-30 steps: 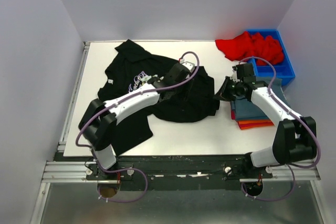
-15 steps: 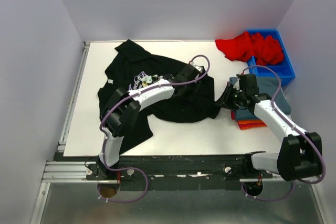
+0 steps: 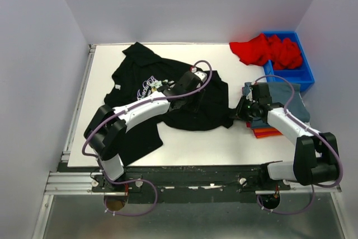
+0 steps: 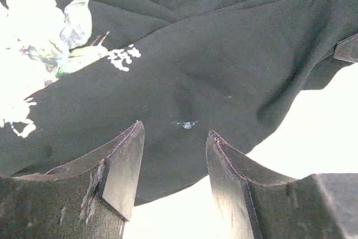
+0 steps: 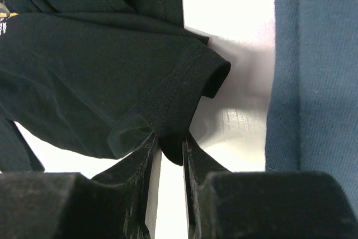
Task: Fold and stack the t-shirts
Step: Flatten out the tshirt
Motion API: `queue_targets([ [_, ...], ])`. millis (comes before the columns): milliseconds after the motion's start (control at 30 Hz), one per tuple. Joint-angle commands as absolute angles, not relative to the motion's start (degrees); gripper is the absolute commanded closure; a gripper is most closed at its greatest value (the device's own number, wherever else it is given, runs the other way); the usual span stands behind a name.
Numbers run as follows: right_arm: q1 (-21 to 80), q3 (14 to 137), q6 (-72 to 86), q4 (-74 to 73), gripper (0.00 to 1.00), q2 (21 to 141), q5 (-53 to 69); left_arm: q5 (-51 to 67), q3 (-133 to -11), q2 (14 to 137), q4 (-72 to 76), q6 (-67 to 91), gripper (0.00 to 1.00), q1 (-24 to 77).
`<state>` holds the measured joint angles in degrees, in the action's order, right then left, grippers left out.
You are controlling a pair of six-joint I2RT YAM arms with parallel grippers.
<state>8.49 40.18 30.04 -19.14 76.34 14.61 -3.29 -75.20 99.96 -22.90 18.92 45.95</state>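
Black t-shirt (image 3: 210,113): lies rumpled and unfolded on the table (image 3: 224,144), spreading from the centre toward 10 o'clock, print side up.
Left gripper (image 4: 173,135): hovers over the middle of the black cloth, jaws apart, nothing between them.
Right gripper (image 5: 169,141): at the shirt's 3 o'clock edge, jaws nearly together and clamped on the hemmed sleeve (image 5: 184,76).
Folded stack: a slate-blue shirt (image 3: 288,102) on top of an orange shirt (image 3: 268,133), at 3 o'clock, just beside the pinched sleeve.
Red shirt (image 3: 263,48): heaped half in the blue bin (image 3: 305,74) at 1 o'clock, not yet folded.
Step in hand: probably spreading the black shirt flat before folding.
Risk, grip: only a thin fold of hem sits between the right fingers; a quick pull could slip it free.
Risk, stack: the right arm works right against the stack; a sweep toward 3 o'clock could shove or rumple it.
Risk, left side: with nothing pinned there, pulling from the right may drag the whole shirt instead of stretching it.
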Motion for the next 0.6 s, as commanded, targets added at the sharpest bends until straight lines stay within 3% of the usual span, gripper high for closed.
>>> queue_targets([
  [0, 8.17, 38.94, 29.27, -17.05, 0.72, 76.82, 12.92, -7.28, -72.17, 95.72, -24.43, 20.12, 0.41, 45.7],
  [167, 8.17, 38.85, 29.18, -16.61, 0.64, 78.48, 12.92, -8.53, -66.99, 89.66, -24.17, 25.13, 0.4, 42.81],
  [333, 8.35, 37.44, 29.35, -16.17, 0.64, 78.22, 12.74, -8.09, -57.85, 79.83, -22.68, 30.66, 0.4, 38.42],
  [433, 8.44, 37.44, 29.44, -16.17, 0.72, 78.48, 12.57, -9.05, -52.84, 73.85, -23.55, 34.35, 0.4, 35.69],
  [533, 8.44, 37.97, 29.88, -16.44, 0.99, 78.49, 12.39, -14.57, -49.23, 67.96, -26.71, 38.22, 0.39, 33.14],
  [567, 8.44, 38.06, 30.14, -16.44, 0.99, 77.96, 12.31, -17.2, -48.0, 66.29, -27.5, 39.8, 0.39, 32.35],
])
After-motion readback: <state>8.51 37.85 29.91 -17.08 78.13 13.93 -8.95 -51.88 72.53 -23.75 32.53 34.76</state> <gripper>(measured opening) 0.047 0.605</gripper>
